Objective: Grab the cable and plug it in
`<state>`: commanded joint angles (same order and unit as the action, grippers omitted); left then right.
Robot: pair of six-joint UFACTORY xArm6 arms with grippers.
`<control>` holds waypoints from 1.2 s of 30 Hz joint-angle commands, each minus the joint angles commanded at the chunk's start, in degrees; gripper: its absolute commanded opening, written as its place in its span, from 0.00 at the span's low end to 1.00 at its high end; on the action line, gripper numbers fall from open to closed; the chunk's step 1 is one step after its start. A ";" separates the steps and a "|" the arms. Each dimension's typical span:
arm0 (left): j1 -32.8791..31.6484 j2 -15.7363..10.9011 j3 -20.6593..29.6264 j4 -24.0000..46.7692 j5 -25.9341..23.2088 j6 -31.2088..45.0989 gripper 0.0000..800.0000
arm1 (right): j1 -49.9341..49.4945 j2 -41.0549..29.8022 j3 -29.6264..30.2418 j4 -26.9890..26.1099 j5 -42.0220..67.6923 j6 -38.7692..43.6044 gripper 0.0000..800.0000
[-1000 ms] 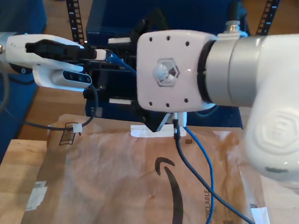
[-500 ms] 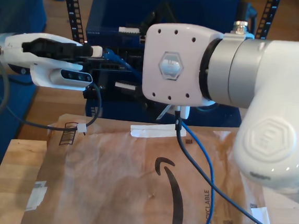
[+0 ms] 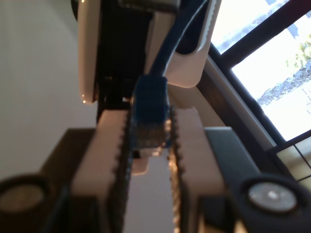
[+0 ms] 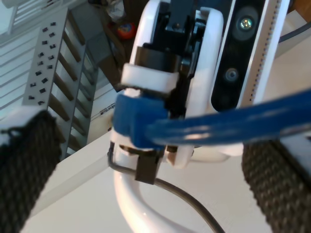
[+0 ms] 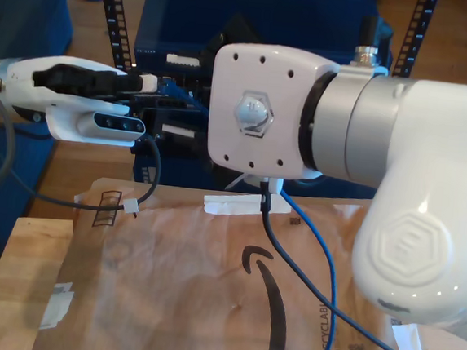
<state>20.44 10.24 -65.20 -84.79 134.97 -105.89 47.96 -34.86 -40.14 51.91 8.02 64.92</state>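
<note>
Above the worktop's far edge, beyond the crumpled brown paper sheet that covers it, my first gripper reaches in from the exterior view's left toward the dark blue metal cabinet. In the first wrist view its white serrated fingers are clenched on the small translucent blue plug of the thin bright blue network cable. The plug sits upright between them, and the cord runs off beyond it.

My second gripper faces the first at close range. Its black ribbed pads stand wide apart, released. The blue cord runs across the gap between them without touching either.

In the exterior view the second arm's white square wrist plate hides those pads. From under it the cable drops to the paper and trails toward the worktop's near edge.
</note>
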 joint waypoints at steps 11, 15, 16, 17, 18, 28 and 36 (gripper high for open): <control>0.00 -0.09 -0.26 0.00 0.00 -0.09 0.04 | 0.00 -0.09 1.14 -0.09 -4.84 0.09 0.36; 0.00 -0.26 -0.35 0.00 0.00 0.00 0.04 | 0.09 -0.09 1.23 -0.09 -4.92 0.18 0.33; 0.00 -0.35 -0.26 0.00 0.09 0.00 0.04 | 0.09 -0.09 1.23 0.00 -4.92 0.18 0.33; 0.00 -0.26 -0.35 0.00 0.00 0.00 0.04 | 0.09 -0.09 1.14 0.00 -4.92 0.26 0.33; 0.00 -0.35 -0.44 -0.09 0.00 0.00 0.04 | 0.09 -0.09 1.14 0.00 -4.92 0.26 0.33; 0.00 -0.26 -0.62 -1.23 0.00 0.00 0.04 | 0.26 -0.18 0.88 0.00 -4.40 1.05 0.34; 0.00 -0.26 -0.62 -1.23 0.00 0.00 0.07 | 0.44 -0.18 0.62 -0.09 -3.34 2.20 0.34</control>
<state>20.44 9.98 -65.81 -86.02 134.97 -105.89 48.40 -35.03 -39.53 51.82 4.68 67.12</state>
